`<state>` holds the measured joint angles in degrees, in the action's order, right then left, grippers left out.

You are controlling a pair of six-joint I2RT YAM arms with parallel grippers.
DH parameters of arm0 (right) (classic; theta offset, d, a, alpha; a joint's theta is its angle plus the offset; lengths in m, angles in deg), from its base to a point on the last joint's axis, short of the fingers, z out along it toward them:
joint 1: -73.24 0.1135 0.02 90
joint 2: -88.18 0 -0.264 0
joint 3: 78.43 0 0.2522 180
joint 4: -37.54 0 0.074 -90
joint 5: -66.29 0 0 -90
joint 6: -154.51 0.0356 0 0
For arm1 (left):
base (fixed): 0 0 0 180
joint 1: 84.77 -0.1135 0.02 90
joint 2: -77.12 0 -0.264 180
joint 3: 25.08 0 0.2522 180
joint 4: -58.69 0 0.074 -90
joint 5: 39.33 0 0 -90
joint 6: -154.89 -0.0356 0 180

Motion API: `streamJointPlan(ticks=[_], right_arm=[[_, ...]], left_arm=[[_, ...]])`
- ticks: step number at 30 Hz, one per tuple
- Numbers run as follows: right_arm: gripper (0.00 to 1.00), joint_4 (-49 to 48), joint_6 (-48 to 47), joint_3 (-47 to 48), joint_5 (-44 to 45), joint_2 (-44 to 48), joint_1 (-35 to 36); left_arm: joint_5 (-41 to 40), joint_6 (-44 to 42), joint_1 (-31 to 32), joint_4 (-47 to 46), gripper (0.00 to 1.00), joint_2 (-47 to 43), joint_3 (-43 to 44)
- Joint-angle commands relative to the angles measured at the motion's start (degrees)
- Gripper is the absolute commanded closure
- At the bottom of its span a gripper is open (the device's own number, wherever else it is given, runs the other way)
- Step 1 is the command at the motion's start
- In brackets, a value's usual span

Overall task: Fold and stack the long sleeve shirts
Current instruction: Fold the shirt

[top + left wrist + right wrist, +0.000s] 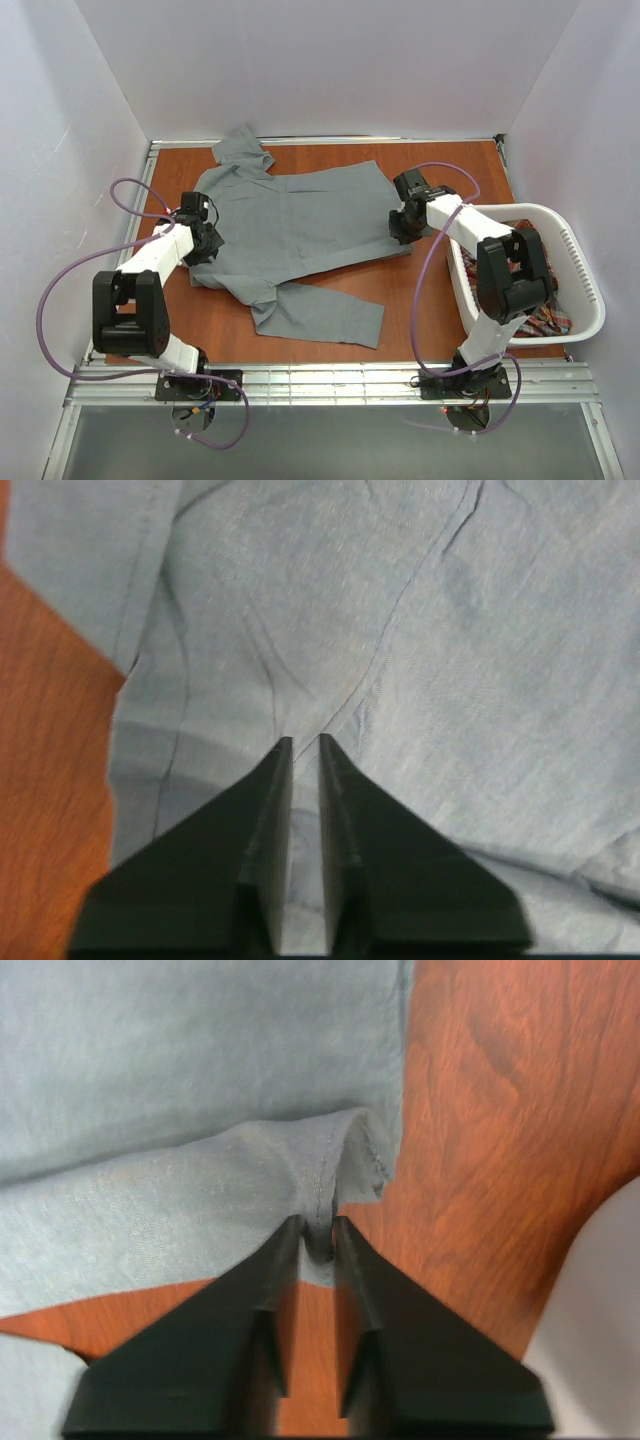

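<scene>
A plain grey long sleeve shirt lies spread flat across the brown table, with one sleeve stretched toward the near edge. My left gripper sits low on the shirt's left side. In the left wrist view its jaws stand a thin slit apart, and creases in the cloth run into the tips. My right gripper is at the shirt's right edge; its tips hold a raised fold of the hem. A plaid shirt lies in the basket.
A white slotted laundry basket stands at the right, close beside the right arm; its rim shows in the right wrist view. White walls enclose the table on three sides. Purple cables loop off both arms.
</scene>
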<state>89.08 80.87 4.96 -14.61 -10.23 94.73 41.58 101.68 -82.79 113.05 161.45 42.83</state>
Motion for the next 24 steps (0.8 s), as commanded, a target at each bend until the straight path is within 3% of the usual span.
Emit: streamJointPlan(ticks=[1,5,6,9,11,17,21,24], right_arm=[[0.84,-0.51,0.60,4.28,0.13,-2.30,-1.02],[0.69,-0.51,1.13,7.79,-0.23,-6.43,-1.19],[0.67,-0.34,0.61,8.24,-0.40,-6.36,-1.11],[0.56,-1.48,-4.63,8.77,-2.50,-3.03,0.46],[0.48,-2.09,-8.26,7.81,-2.60,1.45,2.49],[0.32,-2.71,-15.56,-3.34,-1.98,15.60,16.36],[0.33,-1.31,-17.84,-9.94,-11.26,20.62,28.12],[0.34,-0.26,-17.94,-13.89,-13.23,21.33,35.51]], left_arm=[[0.82,-1.20,-0.31,-3.77,0.87,1.88,2.45],[1.43,-0.94,-0.31,-4.04,0.60,1.19,4.82],[1.61,-0.76,-0.31,-3.78,0.46,0.49,5.17],[1.96,-0.85,-0.31,-2.02,0.21,-3.81,5.79],[1.88,-1.29,-0.31,-0.53,0.11,-7.77,5.70],[0.99,-3.92,-0.31,2.99,0.05,-16.90,2.63],[2.04,-5.50,-0.31,3.08,0.05,-19.29,0.52],[2.84,-5.86,-0.31,3.52,0.05,-19.30,-0.01]])
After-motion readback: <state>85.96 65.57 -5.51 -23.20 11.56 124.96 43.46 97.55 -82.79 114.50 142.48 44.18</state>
